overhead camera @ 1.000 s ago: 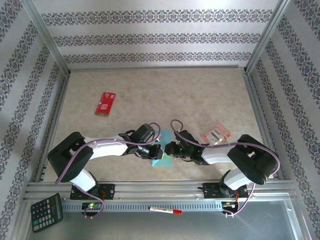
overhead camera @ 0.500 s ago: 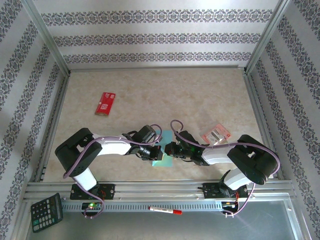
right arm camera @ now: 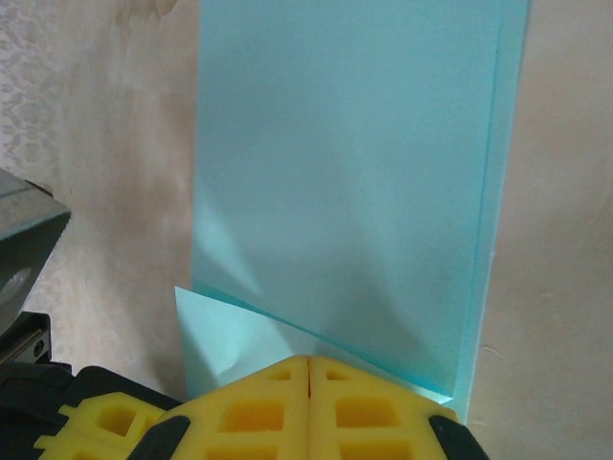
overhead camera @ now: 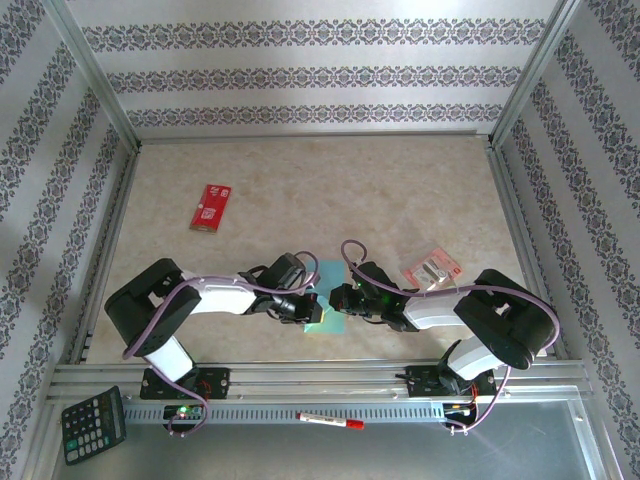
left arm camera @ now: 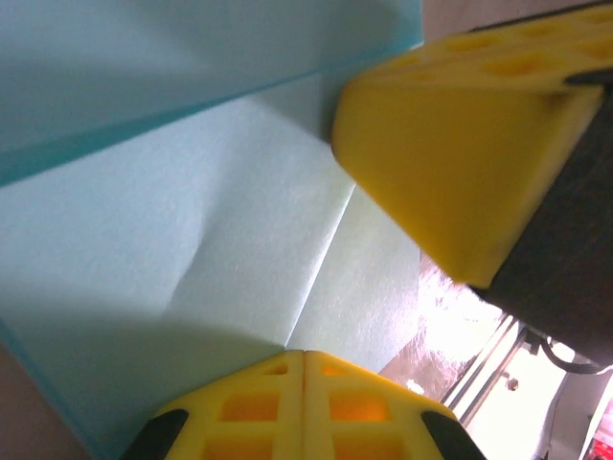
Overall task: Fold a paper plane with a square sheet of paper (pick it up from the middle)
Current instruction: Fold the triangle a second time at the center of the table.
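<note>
Square sheet of paper (overhead camera: pixel 330 321), light teal-blue and folded into a narrower strip, lies flat on the table (overhead camera: pixel 330 190) near its front edge, between the two arms. The left tool (overhead camera: pixel 312 308) has its yellow fingers pressed together, tips on the paper (left arm camera: pixel 192 220) beside a crease. The right tool (overhead camera: pixel 336 297) is likewise pressed together at the paper's (right arm camera: pixel 354 172) near end, where a small corner flap pokes out. A red packet (overhead camera: pixel 211 206) lies well apart to the left.
</note>
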You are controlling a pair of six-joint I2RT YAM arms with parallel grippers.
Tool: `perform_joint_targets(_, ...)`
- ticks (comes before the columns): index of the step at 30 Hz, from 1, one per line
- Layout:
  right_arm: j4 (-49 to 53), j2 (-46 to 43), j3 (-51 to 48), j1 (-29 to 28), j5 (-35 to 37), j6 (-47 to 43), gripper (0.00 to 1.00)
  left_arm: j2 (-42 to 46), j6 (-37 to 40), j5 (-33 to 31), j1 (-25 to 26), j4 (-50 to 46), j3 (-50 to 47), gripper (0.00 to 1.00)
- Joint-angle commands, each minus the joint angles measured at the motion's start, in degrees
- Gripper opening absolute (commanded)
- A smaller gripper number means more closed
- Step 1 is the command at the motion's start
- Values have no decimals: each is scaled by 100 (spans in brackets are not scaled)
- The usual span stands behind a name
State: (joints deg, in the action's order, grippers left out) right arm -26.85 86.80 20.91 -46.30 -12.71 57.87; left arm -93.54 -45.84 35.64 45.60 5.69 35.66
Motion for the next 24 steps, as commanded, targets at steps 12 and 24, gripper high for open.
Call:
perform_joint_targets(12, 1393, 493, -301, -89, 208, -30, 0, 384, -289, 156, -78, -343, -603, 0)
perform_joint_targets(24, 1445, 530, -278, -93, 214, -46, 0, 609, -467, 321, -177, -248, -966, 0)
